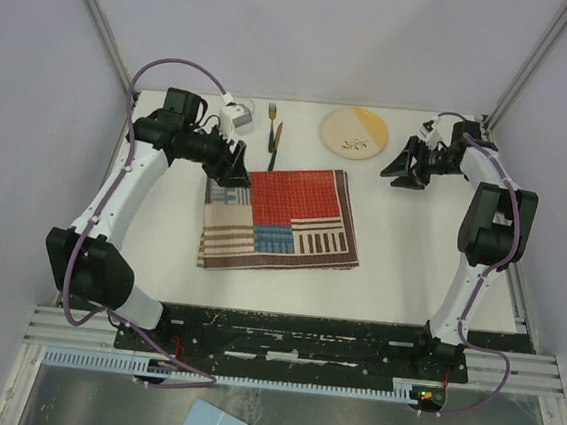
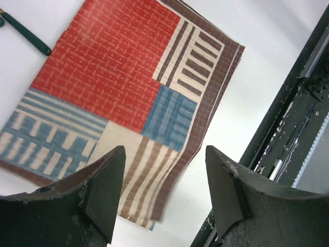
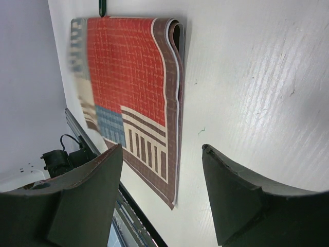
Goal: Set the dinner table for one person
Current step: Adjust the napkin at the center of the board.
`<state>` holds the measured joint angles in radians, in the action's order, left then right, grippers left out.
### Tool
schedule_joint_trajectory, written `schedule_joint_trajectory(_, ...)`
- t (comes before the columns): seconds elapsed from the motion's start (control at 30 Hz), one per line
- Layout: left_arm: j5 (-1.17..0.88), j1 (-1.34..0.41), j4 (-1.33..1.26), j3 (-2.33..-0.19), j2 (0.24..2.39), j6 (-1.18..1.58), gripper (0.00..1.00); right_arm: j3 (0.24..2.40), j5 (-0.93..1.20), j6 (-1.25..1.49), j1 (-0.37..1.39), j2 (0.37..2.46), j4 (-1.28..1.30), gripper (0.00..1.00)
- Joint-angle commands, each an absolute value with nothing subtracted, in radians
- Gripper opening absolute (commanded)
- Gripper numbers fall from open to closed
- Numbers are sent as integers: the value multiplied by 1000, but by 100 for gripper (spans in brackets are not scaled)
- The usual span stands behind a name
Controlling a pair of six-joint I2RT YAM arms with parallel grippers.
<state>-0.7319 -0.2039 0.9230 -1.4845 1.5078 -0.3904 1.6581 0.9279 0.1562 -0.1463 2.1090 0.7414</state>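
The dinner table (image 1: pixel 410 255) is a white top with metal edges. On its middle lies a folded red, blue and beige striped placemat (image 1: pixel 281 219), also in the left wrist view (image 2: pixel 118 87) and the right wrist view (image 3: pixel 128 77). My left gripper (image 1: pixel 235 173) hovers over the mat's far left corner, open and empty (image 2: pixel 164 175). My right gripper (image 1: pixel 406 174) hangs to the right of the mat, near the plate, open with nothing between its fingers (image 3: pixel 162 170).
A yellow-and-white plate (image 1: pixel 354 132) sits at the back right of the mat. A fork (image 1: pixel 270 121) and a dark-handled knife (image 1: pixel 275 143) lie side by side behind the mat. A clear glass-like thing (image 1: pixel 245 111) stands by the left wrist. Grey walls close in the sides.
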Motion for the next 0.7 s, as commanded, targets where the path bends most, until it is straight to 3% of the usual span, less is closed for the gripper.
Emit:
schedule_joint_trajectory(0.0, -705, -186, 929, -1550, 1475, -443, 70, 1671, 960, 141, -151, 2099, 741, 71)
schedule_joint_trajectory(0.43, -733, -179, 843, -1501, 1504, -367, 71, 1690, 954, 119, -132, 2096, 778, 71)
schedule_joint_trajectory(0.67, -681, -179, 651, -1372, 1526, -335, 71, 1803, 799, 3, 42, 2129, 898, 72)
